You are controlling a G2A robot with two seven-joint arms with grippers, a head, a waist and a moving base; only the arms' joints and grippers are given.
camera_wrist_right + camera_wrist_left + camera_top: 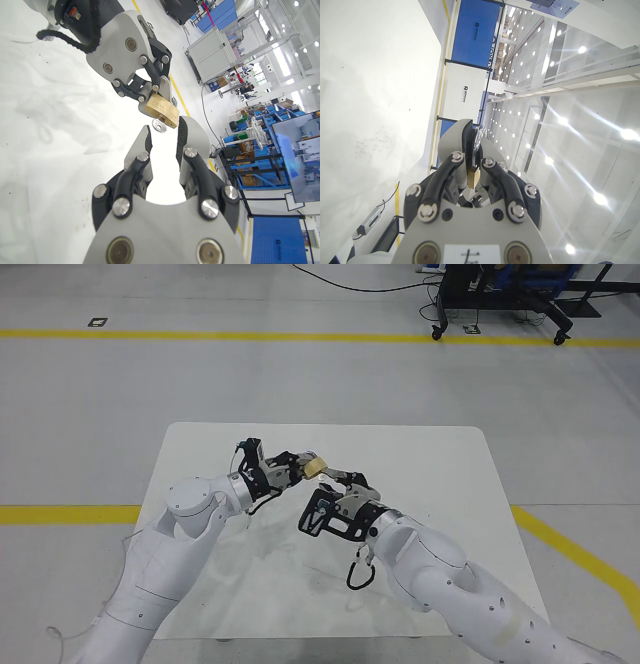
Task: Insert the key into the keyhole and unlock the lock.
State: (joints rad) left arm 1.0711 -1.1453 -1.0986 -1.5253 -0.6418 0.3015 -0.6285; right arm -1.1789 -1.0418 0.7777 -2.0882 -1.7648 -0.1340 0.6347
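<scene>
Lock (162,110) is up in the air over the middle of your desk (440,464), not resting on it. Your left pincer (160,96) is closed on it. From the right wrist you see the brass body sticking out past the left fingers (167,86), with its keyhole end turned toward the right arm. From the left wrist you see a silvery shackle (480,136) pinched between the two pads, and the brass body showing in the gap nearer the palm.

Key (159,125) sits in the keyhole: its shaft is inside the brass body and only the round silver head stands out. Whether it has been turned, you cannot tell from these views.

Your right pincer (164,126) is partly open, closing and gripping nothing. Its two tips stand to either side of the key's head, very near it. One ribbed pad is just beside the corner of the lock, and you cannot tell whether it touches.

From above, you see the two arms meeting tip to tip near the desk's middle, the left arm coming in from one side and the right from the other, with the lock between them. A yellow line (300,337) runs across the floor beyond the desk.
</scene>
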